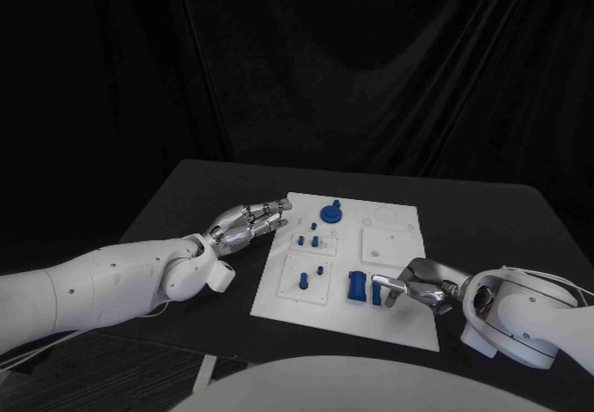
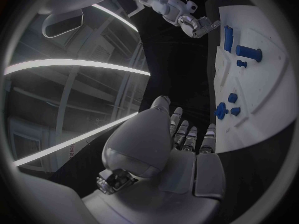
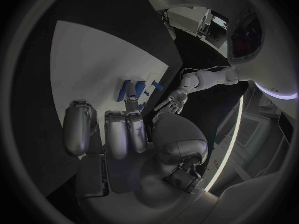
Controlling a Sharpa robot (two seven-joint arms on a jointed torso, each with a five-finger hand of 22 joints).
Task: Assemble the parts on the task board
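A black curtain hangs behind the black desk [image 1: 185,184], and the white task board [image 1: 403,322] lies in the middle of it. The left hand [image 1: 248,223] rests at the board's left edge, its fingers stretched out side by side toward the upper left corner and holding nothing; the left wrist view shows those fingers [image 2: 187,134] straight, just beside the board's rim. The right hand [image 1: 421,285] sits over the board's lower right part, one fingertip reaching to two upright blue blocks [image 1: 366,287] that stand close together near the lower middle. Whether the fingers actually pinch a block I cannot tell; the right wrist view shows only one extended toward the blocks [image 3: 132,89], the others curled. A round blue knob [image 1: 332,211] stands near the board's upper edge, with small blue pegs [image 1: 311,232] just below it and two more pegs [image 1: 312,275] in the lower left panel.
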